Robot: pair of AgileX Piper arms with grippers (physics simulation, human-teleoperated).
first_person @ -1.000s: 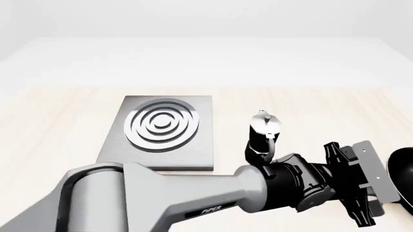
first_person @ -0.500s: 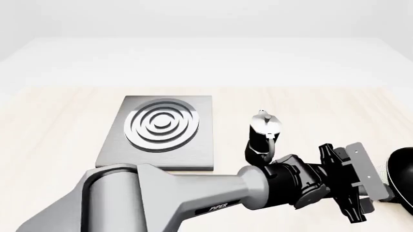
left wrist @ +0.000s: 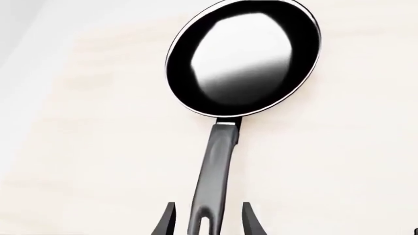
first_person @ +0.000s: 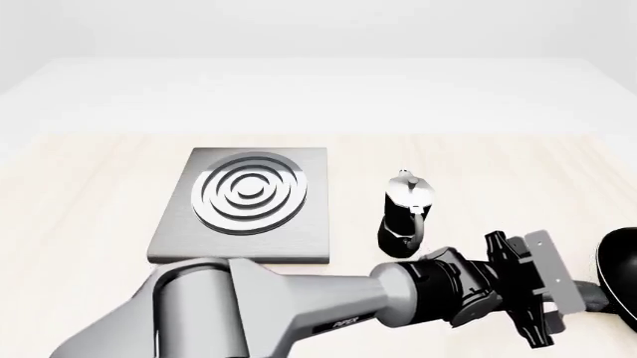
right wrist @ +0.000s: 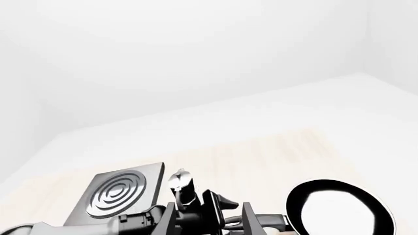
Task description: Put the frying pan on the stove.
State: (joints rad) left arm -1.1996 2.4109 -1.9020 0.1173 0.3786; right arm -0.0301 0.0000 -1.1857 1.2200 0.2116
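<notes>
The frying pan (left wrist: pixel 245 56) lies flat on the table, black with a glossy pale inside, and its long dark handle (left wrist: pixel 216 171) points back at my left gripper (left wrist: pixel 209 205). That gripper is open, with one finger (left wrist: pixel 166 220) on each side of the handle's holed end, not closed on it. In the front view the pan (first_person: pixel 622 272) shows only at the right edge, with my left wrist (first_person: pixel 518 294) just left of it. The stove (first_person: pixel 249 198), a grey slab with a ringed burner, lies far left of the pan. My right gripper is out of view.
A black moka pot with a silver lid (first_person: pixel 405 216) stands between the stove and the pan, just beyond my left forearm (first_person: pixel 329 313). It also shows in the right wrist view (right wrist: pixel 181 188). The pan lies near the table's right edge.
My left wrist has sunk lower toward the table and the pan's handle, and the arm has drawn back a little to the left. The pan, stove and moka pot have not moved.
</notes>
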